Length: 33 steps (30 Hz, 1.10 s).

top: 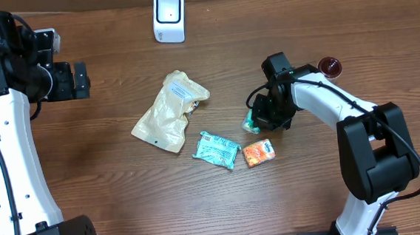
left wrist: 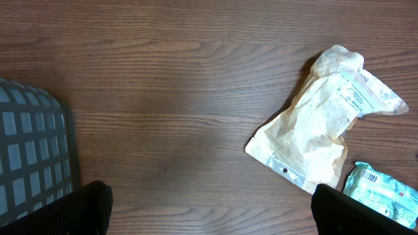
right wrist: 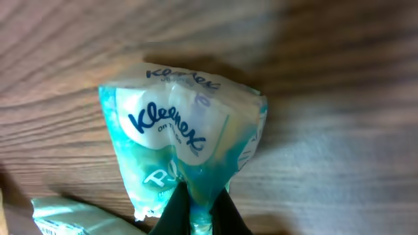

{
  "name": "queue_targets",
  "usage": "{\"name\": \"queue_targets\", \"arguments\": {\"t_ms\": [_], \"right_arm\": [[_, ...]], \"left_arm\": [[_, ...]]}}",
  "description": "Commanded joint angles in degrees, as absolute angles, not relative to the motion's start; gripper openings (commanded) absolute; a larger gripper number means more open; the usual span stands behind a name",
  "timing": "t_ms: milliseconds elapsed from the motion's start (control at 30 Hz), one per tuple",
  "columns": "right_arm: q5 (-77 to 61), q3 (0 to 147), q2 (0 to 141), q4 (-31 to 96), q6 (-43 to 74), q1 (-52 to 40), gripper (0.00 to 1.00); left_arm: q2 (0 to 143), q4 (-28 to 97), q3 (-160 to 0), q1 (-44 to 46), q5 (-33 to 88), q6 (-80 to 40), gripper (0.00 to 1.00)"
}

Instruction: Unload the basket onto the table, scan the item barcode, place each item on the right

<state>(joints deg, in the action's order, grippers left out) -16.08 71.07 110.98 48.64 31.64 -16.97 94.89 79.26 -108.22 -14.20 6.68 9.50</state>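
My right gripper [right wrist: 201, 209] is shut on the lower edge of a teal and white Kleenex tissue pack [right wrist: 183, 140], whose wrapper is pinched thin between the fingers. From overhead, the right gripper [top: 258, 118] is right of centre, with the tissue pack [top: 249, 120] mostly hidden beneath it. A white barcode scanner [top: 168, 17] stands at the back of the table, well apart from the pack. At the far left, my left gripper [top: 81, 80] hangs open. In its wrist view the left gripper [left wrist: 209, 209] has only bare wood between its fingers [left wrist: 85, 209].
A crumpled beige pouch [top: 169, 111] lies mid-table. Beside it are a second teal packet [top: 217, 149] and a small orange packet [top: 258, 152]. A dark red round object [top: 329, 67] sits behind the right arm. A grey gridded surface [left wrist: 29, 156] shows at the left.
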Motion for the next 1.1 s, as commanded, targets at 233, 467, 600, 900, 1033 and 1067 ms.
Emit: {"name": "queue_targets", "arguments": {"t_ms": [233,467,600,900,1033,1067], "right_arm": [[-15.97,81.78,111.13,55.68,-0.6,-17.17,0.04],[-12.71,85.32,111.13,56.1,-3.01,-17.19,0.62],[-17.87,85.56,111.13,56.12,2.0,-17.58,0.62],[-23.57,85.03,111.26,48.53,9.41,-25.19,0.29],[-12.05,83.68,111.26,45.84,20.95,-28.45,0.18],[-9.54,83.31,111.26,45.74,23.62,-28.91,0.17]], "left_arm": [[95.24,79.24,-108.05,-13.47,6.66,10.72,1.0],[95.24,79.24,-108.05,-13.47,6.63,10.72,1.0],[95.24,79.24,-108.05,-13.47,6.63,10.72,1.0],[95.24,79.24,-108.05,-13.47,6.63,10.72,1.0],[95.24,79.24,-108.05,-13.47,6.63,10.72,1.0],[95.24,79.24,-108.05,-13.47,6.63,10.72,1.0]]}}
